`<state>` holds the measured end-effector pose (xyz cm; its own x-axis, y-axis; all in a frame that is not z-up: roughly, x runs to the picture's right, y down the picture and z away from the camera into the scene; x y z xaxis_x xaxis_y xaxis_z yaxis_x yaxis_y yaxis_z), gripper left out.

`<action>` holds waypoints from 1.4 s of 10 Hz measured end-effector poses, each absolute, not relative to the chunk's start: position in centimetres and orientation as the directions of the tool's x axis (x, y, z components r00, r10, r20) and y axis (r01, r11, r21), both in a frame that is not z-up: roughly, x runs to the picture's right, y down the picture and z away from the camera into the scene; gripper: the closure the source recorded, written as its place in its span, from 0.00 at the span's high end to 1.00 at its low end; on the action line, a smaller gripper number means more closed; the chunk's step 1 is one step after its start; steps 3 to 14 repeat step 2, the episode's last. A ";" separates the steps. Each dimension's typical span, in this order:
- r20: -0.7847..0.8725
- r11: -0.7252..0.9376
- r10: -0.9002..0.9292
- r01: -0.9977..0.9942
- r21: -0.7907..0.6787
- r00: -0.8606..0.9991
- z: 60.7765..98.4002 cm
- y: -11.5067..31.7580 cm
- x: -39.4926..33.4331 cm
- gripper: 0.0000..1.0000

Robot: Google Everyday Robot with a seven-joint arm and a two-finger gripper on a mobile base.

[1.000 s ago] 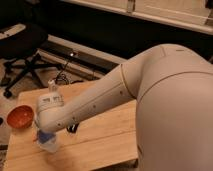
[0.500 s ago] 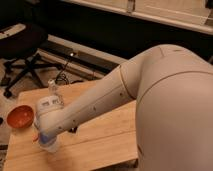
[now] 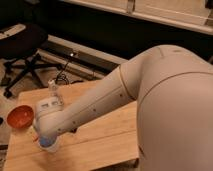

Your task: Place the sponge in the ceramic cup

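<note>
At the near-left corner of the tabletop [image 3: 100,145], the tool [image 3: 47,136] hangs at a slant under the wrist. A blue patch, which I take for the sponge [image 3: 44,142], sits directly below it, at the mouth of the white ceramic cup [image 3: 54,148]. Whether the tool is clamped on it or apart, I cannot tell. The orange bowl [image 3: 20,117] stands near, to the left.

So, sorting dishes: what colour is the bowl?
Orange-red bowl, in the camera view, left of the pincer well over the table.
</note>
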<state>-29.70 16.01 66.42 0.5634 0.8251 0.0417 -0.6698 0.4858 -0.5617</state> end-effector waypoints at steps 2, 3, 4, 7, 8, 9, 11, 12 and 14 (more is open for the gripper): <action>0.027 0.466 0.836 -0.682 -0.563 0.548 66.4 15.8 -29.3 0.80; 0.027 0.466 0.836 -0.682 -0.563 0.548 66.4 15.8 -29.3 0.80; 0.027 0.466 0.836 -0.682 -0.563 0.548 66.4 15.8 -29.3 0.80; 0.027 0.466 0.836 -0.682 -0.563 0.548 66.4 15.8 -29.3 0.80; 0.027 0.466 0.836 -0.682 -0.563 0.548 66.4 15.8 -29.3 0.80; 0.027 0.466 0.836 -0.682 -0.563 0.548 66.4 15.8 -29.3 0.80; 0.027 0.466 0.836 -0.682 -0.563 0.548 66.4 15.8 -29.3 0.80; 0.027 0.466 0.836 -0.682 -0.563 0.548 66.4 15.8 -29.3 0.80; 0.027 0.466 0.836 -0.682 -0.563 0.548 66.4 15.8 -29.3 0.80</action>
